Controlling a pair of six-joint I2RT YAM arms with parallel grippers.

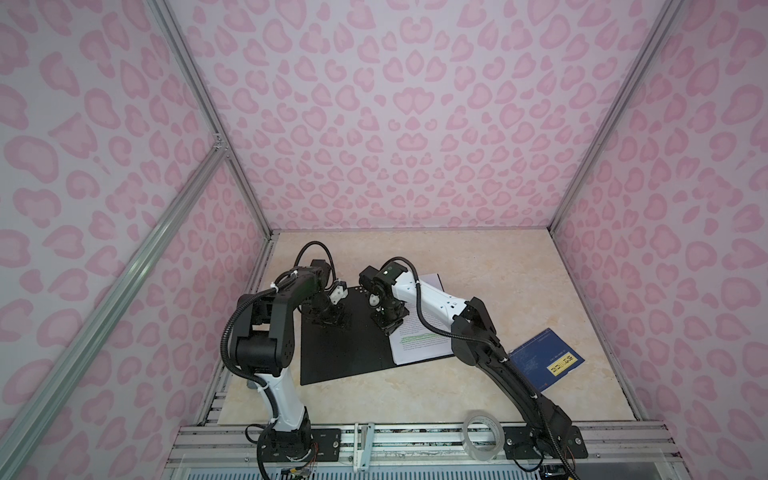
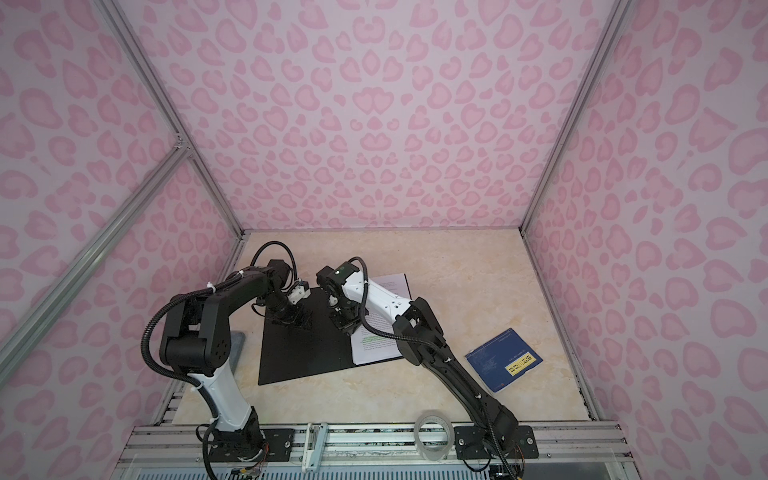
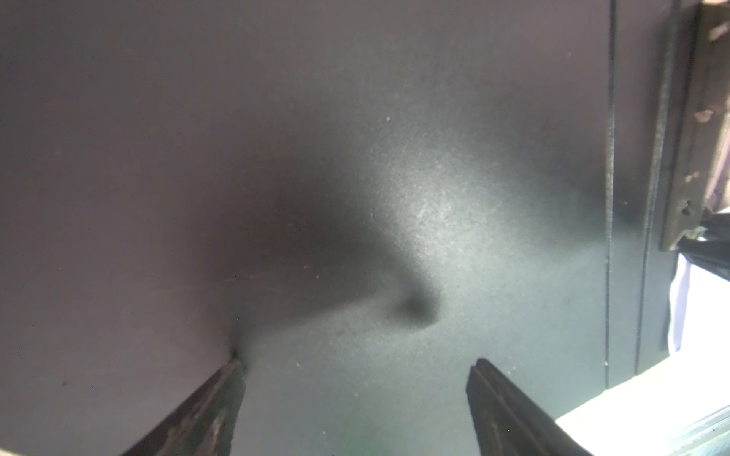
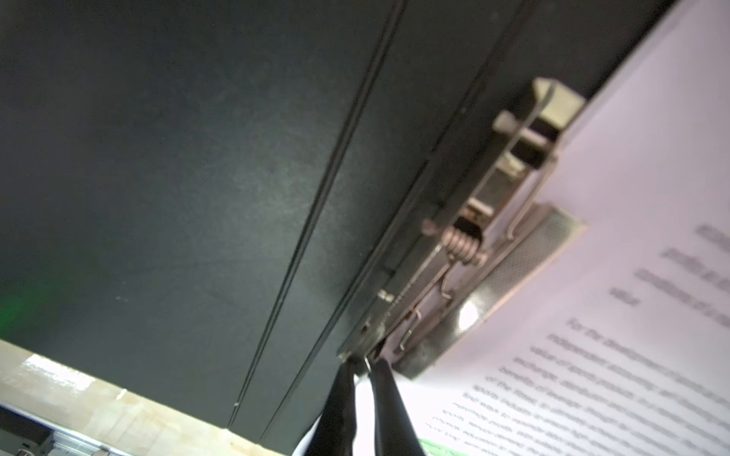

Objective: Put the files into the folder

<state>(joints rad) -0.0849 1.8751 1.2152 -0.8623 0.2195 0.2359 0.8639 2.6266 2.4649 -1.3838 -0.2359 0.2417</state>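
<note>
Two strays outside folder [image 1: 345, 353] — booklet [image 1: 540, 357], tape roll [image 1: 466, 436].

The light in the booth is soft and even. It leaves the pink leopard-print wall panels [image 1: 395, 104] pale and washed, and they dim toward the corners in both top views. The wide lens splays the silver aluminium frame posts [image 1: 616, 116] outward. Shadows on the beige marbled tabletop [image 2: 457, 270] are faint and soft-edged.

The left wrist view is murky. A smudgy shadow sits beside a grainy pale sheen on the matte black inside of the open folder [image 3: 158, 158], and the printed white paper sheets [image 3: 699, 316] are blown out to blank white.

In the right wrist view the metal spring clip [image 4: 513, 256] carries a hot glare spot, and the text on the sheets is smeared out of focus.
</note>
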